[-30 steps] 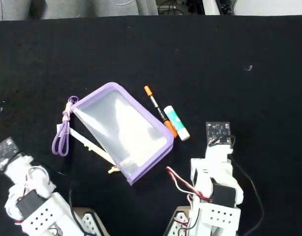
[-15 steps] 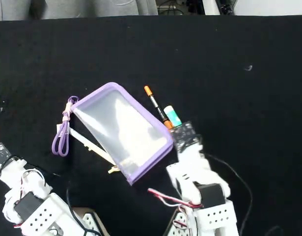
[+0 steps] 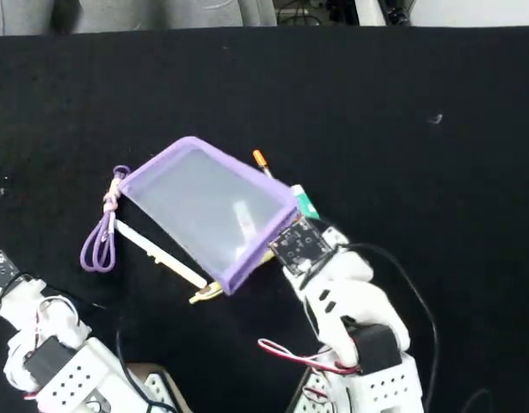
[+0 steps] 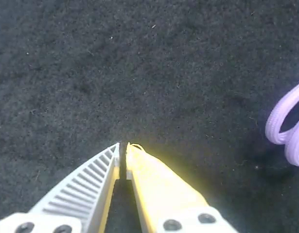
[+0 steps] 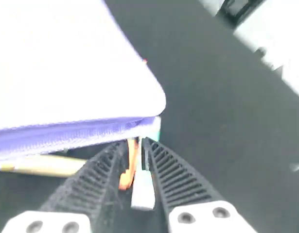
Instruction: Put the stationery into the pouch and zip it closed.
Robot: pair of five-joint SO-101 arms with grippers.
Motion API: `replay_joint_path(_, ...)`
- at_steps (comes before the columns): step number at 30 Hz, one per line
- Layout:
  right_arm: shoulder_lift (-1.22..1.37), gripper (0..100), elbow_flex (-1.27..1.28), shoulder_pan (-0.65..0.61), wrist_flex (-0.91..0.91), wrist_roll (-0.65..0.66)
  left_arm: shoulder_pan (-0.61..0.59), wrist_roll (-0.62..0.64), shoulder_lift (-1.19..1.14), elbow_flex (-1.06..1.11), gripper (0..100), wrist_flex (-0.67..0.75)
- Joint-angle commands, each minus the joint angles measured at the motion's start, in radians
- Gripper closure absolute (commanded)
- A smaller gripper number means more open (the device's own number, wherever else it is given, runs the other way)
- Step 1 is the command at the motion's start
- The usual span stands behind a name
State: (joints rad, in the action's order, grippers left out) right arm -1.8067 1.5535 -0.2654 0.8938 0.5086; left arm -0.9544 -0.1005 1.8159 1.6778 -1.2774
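Translucent purple pouch [image 3: 204,206], orange-tipped pen [image 3: 259,159], black table [image 3: 419,172]

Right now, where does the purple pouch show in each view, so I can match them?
High view: the pouch lies left of centre, its strap loop at its left end.
Left wrist view: the strap loop, at the frame edge, to one side of the left gripper.
Right wrist view: the pouch, its purple-edged corner close before the right gripper.
Shared landmark: the black table.

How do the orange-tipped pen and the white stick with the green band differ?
The orange-tipped pen is slim and dark-barrelled; the white stick is thicker, with a green band. The pen is mostly hidden under the lavender-edged clear pouch; the stick shows at its corner. Both lie outside the pouch.
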Motion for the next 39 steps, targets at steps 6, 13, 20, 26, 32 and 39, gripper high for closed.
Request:
replay_joint_path(6, -0.082, 94.1, -0.107, -0.011, -0.114, -0.015, -0.012, -0.012, 0.006, 0.022, 97, 0.011)
replay_joint_path(13, -0.082, 92.5, -0.162, 0.034, -0.121, -0.061, -0.012, -0.012, 0.006, 0.022, 97, 0.011)
replay_joint_path(20, 0.097, 78.9, -0.285, -0.186, -0.155, -0.170, -0.012, -0.012, 0.006, 0.022, 97, 0.011)
replay_joint_path(26, 0.618, 80.4, -0.509, -0.250, -0.334, -0.262, -0.012, -0.012, 0.006, 0.022, 97, 0.011)
replay_joint_path(32, 1.161, 80.1, -0.803, -0.419, -0.345, -0.210, -0.013, -0.014, 0.006, 0.022, 97, 0.011)
replay_joint_path(39, 1.638, 80.3, -1.153, -0.526, -0.348, -0.181, -0.013, -0.014, 0.005, 0.022, 97, 0.008)
